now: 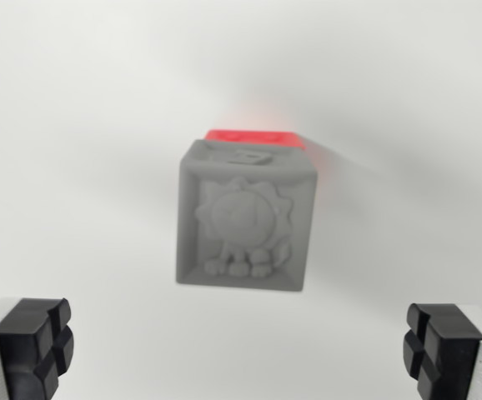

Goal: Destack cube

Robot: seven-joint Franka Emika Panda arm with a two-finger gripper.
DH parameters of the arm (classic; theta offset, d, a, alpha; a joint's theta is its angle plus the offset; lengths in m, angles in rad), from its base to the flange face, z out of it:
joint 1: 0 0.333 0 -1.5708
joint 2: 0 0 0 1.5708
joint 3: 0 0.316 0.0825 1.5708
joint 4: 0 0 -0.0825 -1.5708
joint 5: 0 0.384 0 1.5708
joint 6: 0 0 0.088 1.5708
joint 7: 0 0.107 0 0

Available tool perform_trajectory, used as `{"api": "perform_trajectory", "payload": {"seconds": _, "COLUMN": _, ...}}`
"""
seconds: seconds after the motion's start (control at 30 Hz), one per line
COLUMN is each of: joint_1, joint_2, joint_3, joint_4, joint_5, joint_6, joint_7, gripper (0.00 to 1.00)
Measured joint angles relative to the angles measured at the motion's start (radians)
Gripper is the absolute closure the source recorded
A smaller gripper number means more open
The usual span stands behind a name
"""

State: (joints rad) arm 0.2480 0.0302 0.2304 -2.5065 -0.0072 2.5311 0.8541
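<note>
A grey cube [245, 218] with a raised lion figure on its upper face sits in the middle of the wrist view. Under it, a red cube [258, 138] shows only as a strip along the grey cube's far edge. My gripper [239, 350] hovers above them and is open, with nothing between its fingers. One black fingertip [37, 343] is at the wrist view's lower left, the other [439, 348] at its lower right. The grey cube lies between and ahead of them, apart from both.
The cubes rest on a plain white surface [82, 125]. A soft shadow falls from the stack toward the wrist view's upper right.
</note>
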Motion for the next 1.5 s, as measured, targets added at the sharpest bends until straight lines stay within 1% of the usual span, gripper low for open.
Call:
{"api": "perform_trajectory", "payload": {"seconds": 0.2, "joint_1": 0.0, "joint_2": 0.067, "joint_3": -0.005, "joint_4": -0.008, "joint_5": -0.028, "joint_6": 0.071, "joint_7": 0.021, "gripper": 0.0}}
{"api": "perform_trajectory", "payload": {"seconds": 0.23, "joint_1": 0.0, "joint_2": 0.072, "joint_3": -0.005, "joint_4": -0.008, "joint_5": -0.031, "joint_6": 0.077, "joint_7": 0.023, "gripper": 0.0}}
{"api": "perform_trajectory", "payload": {"seconds": 0.33, "joint_1": 0.0, "joint_2": 0.102, "joint_3": -0.008, "joint_4": -0.009, "joint_5": -0.047, "joint_6": 0.108, "joint_7": 0.034, "gripper": 0.0}}
{"api": "perform_trajectory", "payload": {"seconds": 0.43, "joint_1": 0.001, "joint_2": 0.137, "joint_3": -0.013, "joint_4": -0.009, "joint_5": -0.065, "joint_6": 0.14, "joint_7": 0.047, "gripper": 0.0}}
{"api": "perform_trajectory", "payload": {"seconds": 0.47, "joint_1": 0.001, "joint_2": 0.142, "joint_3": -0.013, "joint_4": -0.009, "joint_5": -0.068, "joint_6": 0.146, "joint_7": 0.048, "gripper": 0.0}}
{"api": "perform_trajectory", "payload": {"seconds": 0.63, "joint_1": 0.006, "joint_2": 0.192, "joint_3": -0.024, "joint_4": -0.008, "joint_5": -0.098, "joint_6": 0.193, "joint_7": 0.069, "gripper": 0.0}}
{"api": "perform_trajectory", "payload": {"seconds": 0.77, "joint_1": 0.012, "joint_2": 0.222, "joint_3": -0.033, "joint_4": -0.005, "joint_5": -0.115, "joint_6": 0.22, "joint_7": 0.083, "gripper": 0.0}}
{"api": "perform_trajectory", "payload": {"seconds": 1.0, "joint_1": 0.021, "joint_2": 0.259, "joint_3": -0.047, "joint_4": 0.0, "joint_5": -0.134, "joint_6": 0.251, "joint_7": 0.098, "gripper": 0.0}}
{"api": "perform_trajectory", "payload": {"seconds": 1.17, "joint_1": 0.026, "joint_2": 0.271, "joint_3": -0.053, "joint_4": 0.002, "joint_5": -0.14, "joint_6": 0.262, "joint_7": 0.102, "gripper": 0.0}}
{"api": "perform_trajectory", "payload": {"seconds": 1.2, "joint_1": 0.027, "joint_2": 0.272, "joint_3": -0.054, "joint_4": 0.002, "joint_5": -0.14, "joint_6": 0.263, "joint_7": 0.102, "gripper": 1.0}}
{"api": "perform_trajectory", "payload": {"seconds": 1.5, "joint_1": 0.028, "joint_2": 0.273, "joint_3": -0.054, "joint_4": 0.003, "joint_5": -0.14, "joint_6": 0.264, "joint_7": 0.102, "gripper": 1.0}}
